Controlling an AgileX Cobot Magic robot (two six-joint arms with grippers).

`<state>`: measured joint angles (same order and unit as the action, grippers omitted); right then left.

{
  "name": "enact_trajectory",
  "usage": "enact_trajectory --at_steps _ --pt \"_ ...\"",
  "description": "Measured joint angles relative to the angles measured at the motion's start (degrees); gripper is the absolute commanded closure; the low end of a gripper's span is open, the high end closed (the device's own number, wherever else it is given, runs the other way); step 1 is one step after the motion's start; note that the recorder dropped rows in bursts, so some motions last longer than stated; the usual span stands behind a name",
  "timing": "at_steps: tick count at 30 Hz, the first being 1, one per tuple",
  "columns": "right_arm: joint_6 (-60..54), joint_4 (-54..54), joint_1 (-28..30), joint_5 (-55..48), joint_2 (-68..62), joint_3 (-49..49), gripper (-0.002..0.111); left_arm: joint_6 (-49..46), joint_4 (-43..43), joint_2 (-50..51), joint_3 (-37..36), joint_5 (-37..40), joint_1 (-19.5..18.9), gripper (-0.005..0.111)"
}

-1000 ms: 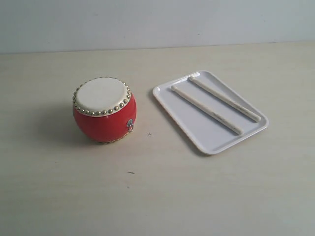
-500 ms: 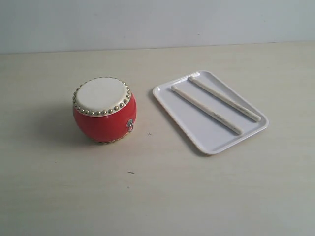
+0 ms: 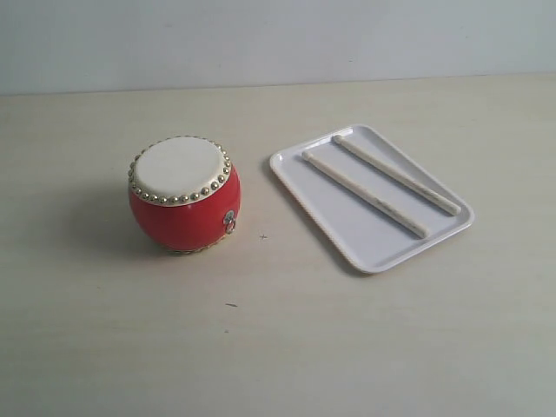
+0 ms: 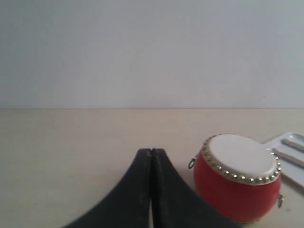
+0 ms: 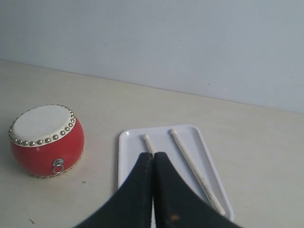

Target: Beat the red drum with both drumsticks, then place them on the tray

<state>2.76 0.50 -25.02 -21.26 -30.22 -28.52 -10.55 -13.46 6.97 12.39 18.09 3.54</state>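
The red drum (image 3: 184,195) stands upright on the table, left of centre, its cream head facing up. Right of it lies the white tray (image 3: 347,234), holding both drumsticks (image 3: 365,194) (image 3: 396,175) side by side. Neither arm shows in the exterior view. My left gripper (image 4: 151,152) is shut and empty, with the drum (image 4: 237,180) a little way beyond and to one side of it. Shut and empty as well, my right gripper (image 5: 153,155) hovers over the tray (image 5: 128,161), covering part of one drumstick (image 5: 149,142); the other drumstick (image 5: 195,168) lies in full view.
A pale wooden table (image 3: 261,347) carries everything, with a plain light wall (image 3: 261,35) behind it. A few small dark specks (image 3: 230,305) mark the tabletop in front of the drum.
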Motion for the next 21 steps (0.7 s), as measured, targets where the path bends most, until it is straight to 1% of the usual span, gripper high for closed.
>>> enact_trajectory --at_steps 2,7,9,12,15,17,21 --pt "0.0 0.0 0.0 0.0 0.0 0.0 0.108 4.5 4.9 -0.8 -2.1 -1.4 0.0 0.107" --pt "0.1 0.0 0.0 0.0 0.0 0.0 0.108 6.5 6.9 -6.0 -6.8 -6.2 0.0 0.107" --pt "0.1 0.0 0.0 0.0 0.0 0.0 0.108 6.7 7.4 -6.6 -8.9 -8.7 0.0 0.107" --pt "0.1 0.0 0.0 0.0 0.0 0.0 0.108 12.8 10.2 -6.6 -11.9 -12.3 0.0 0.107" --pt "0.1 0.0 0.0 0.0 0.0 0.0 0.108 17.5 13.5 -6.6 -12.3 -12.7 0.0 0.107" --pt "0.1 0.0 0.0 0.0 0.0 0.0 0.108 19.1 16.1 -6.6 -12.3 -13.6 0.0 0.107" --pt "0.1 0.0 0.0 0.0 0.0 0.0 0.108 20.5 17.3 -6.6 -12.3 -13.7 0.0 0.107"
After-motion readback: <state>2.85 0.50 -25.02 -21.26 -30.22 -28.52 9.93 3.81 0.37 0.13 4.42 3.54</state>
